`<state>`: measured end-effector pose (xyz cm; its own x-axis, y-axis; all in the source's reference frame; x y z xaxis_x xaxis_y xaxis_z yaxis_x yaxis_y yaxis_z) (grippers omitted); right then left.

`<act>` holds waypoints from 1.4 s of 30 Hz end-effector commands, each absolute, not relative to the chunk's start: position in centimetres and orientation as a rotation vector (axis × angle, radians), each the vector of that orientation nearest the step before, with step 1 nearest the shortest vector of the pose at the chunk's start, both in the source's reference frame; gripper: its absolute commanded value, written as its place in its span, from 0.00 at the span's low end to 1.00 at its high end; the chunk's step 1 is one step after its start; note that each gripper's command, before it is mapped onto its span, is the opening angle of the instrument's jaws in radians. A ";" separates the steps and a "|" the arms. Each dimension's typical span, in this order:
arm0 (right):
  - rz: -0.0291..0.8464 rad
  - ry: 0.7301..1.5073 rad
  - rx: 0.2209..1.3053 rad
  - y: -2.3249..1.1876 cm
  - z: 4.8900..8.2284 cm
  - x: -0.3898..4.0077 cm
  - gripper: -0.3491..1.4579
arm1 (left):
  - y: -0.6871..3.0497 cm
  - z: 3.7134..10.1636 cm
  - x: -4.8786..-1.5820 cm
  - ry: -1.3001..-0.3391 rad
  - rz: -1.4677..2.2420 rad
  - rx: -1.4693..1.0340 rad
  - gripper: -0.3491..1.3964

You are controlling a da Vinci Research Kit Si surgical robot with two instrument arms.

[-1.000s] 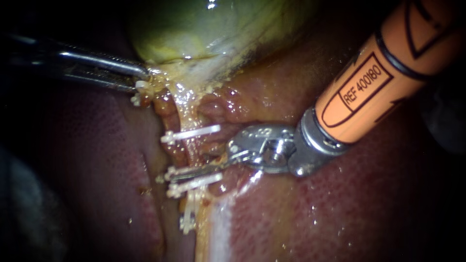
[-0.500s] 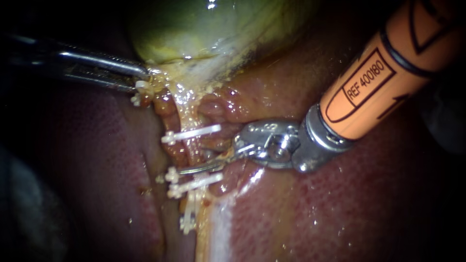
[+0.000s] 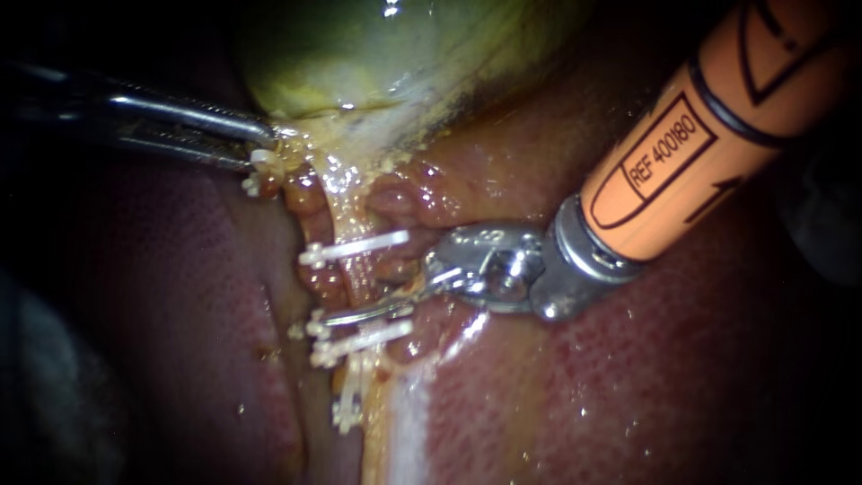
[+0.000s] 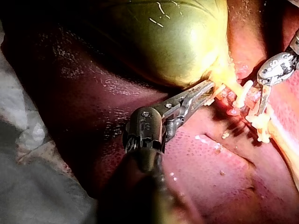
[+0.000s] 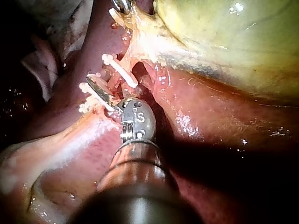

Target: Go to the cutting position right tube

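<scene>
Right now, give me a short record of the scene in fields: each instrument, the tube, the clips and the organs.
left instrument: enters from the left, jaws shut on the gallbladder at its narrow lower end
right instrument: orange shaft from upper right, tip laid across the tube
upper clip: white, above the tip
lower clips: white, just below the tip
liver: red, around and beneath everything

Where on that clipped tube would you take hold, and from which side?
Probably the bare tube between the upper clip and lower clips, entered from the endoscope view's right, as the right instrument lies: the tube runs upright, clips crossing it.
</scene>
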<state>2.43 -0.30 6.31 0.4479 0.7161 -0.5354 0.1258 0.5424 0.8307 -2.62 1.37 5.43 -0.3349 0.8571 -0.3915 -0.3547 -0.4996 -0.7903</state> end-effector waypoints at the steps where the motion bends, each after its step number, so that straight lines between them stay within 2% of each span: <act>1: 0.441 1.073 0.953 -0.31 6.32 2.46 0.91 | 1.37 5.43 -2.63 -0.763 1.922 -1.053 0.00; 7: 0.443 1.122 0.981 -0.39 6.37 2.68 0.91 | 1.37 5.43 -2.63 -0.763 1.922 -1.053 0.00; 12: 0.478 1.174 1.005 -0.40 6.35 2.83 0.91 | 1.37 5.43 -2.63 -0.763 1.921 -1.053 0.00; 24: 0.492 1.198 1.013 -0.40 6.32 2.87 0.91 | 1.37 5.43 -2.63 -0.763 1.921 -1.053 0.00; 33: 0.495 1.192 1.057 -0.38 5.90 2.82 0.90 | 1.37 5.43 -2.63 -0.763 1.921 -1.053 0.00; 42: 0.508 1.227 1.086 -0.30 5.54 2.81 0.90 | 1.37 5.43 -2.63 -0.763 1.922 -1.053 0.00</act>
<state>2.81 -0.30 5.53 0.3143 0.8118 -0.4922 0.2263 0.4394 0.8693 -2.63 1.37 5.43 -0.3345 0.8573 -0.3913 -0.3557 -0.4994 -0.7900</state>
